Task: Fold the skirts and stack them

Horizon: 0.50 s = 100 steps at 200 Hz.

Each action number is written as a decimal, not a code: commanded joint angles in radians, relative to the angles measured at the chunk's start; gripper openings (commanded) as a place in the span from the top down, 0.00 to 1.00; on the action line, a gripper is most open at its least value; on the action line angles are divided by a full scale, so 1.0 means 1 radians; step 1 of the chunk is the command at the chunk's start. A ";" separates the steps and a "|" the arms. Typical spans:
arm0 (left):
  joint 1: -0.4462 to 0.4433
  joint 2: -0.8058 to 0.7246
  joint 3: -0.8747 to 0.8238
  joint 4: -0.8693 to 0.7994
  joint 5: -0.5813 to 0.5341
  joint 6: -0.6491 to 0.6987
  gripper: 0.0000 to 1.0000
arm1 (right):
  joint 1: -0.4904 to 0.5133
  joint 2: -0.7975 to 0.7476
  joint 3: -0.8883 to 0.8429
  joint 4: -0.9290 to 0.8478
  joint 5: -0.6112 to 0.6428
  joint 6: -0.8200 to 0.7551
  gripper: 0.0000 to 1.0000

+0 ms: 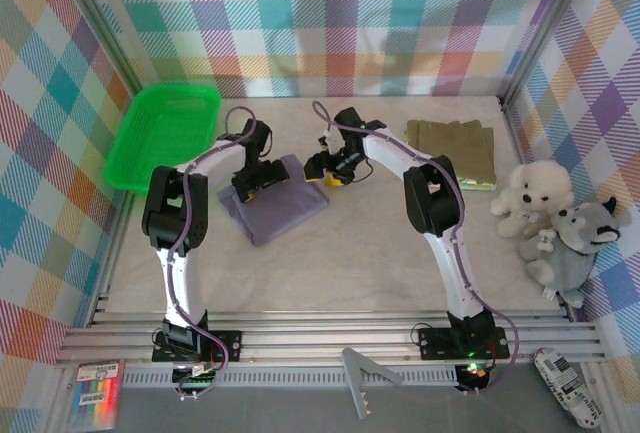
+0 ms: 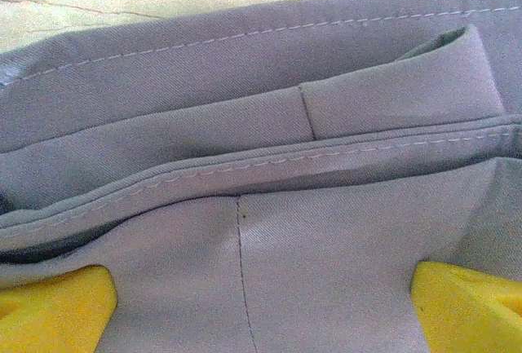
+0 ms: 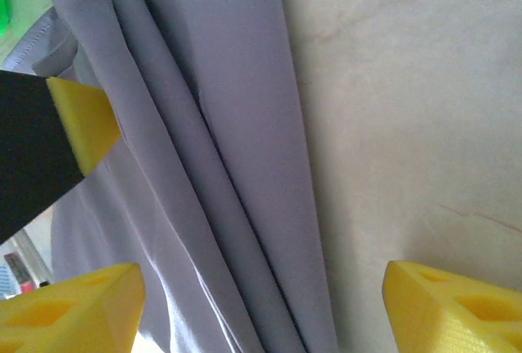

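A pale, marbled beige surface (image 1: 350, 263) carries a green rectangular plastic basket (image 1: 165, 135) at its far left. A folded grey-lavender cloth skirt (image 1: 280, 205) lies left of centre, and a folded olive-brown cloth skirt (image 1: 455, 148) lies at the far right. The left pincer (image 1: 248, 185) hangs low over the left part of the grey-lavender skirt, its yellow fingers spread wide and holding nothing, while the right pincer (image 1: 336, 171) sits at that skirt's right edge, also spread open, one finger above cloth and the other above bare surface.
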State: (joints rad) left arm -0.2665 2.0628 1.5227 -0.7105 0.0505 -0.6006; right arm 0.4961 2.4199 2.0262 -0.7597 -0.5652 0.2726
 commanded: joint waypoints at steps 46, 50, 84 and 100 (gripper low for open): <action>-0.002 0.175 0.065 -0.305 -0.140 0.059 0.04 | 0.057 0.109 0.106 -0.097 -0.080 0.054 0.29; -0.002 0.177 0.067 -0.309 -0.146 0.061 0.04 | 0.061 0.111 0.105 -0.098 -0.082 0.057 0.30; -0.003 0.186 0.083 -0.318 -0.150 0.070 0.03 | 0.098 0.119 0.100 -0.081 -0.111 0.076 0.39; -0.004 0.188 0.086 -0.319 -0.146 0.071 0.03 | 0.109 0.125 0.101 -0.065 -0.123 0.099 0.42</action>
State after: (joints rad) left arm -0.2710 2.1525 1.6543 -0.9043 -0.0540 -0.5541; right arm 0.5766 2.5057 2.1189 -0.8097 -0.6380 0.3328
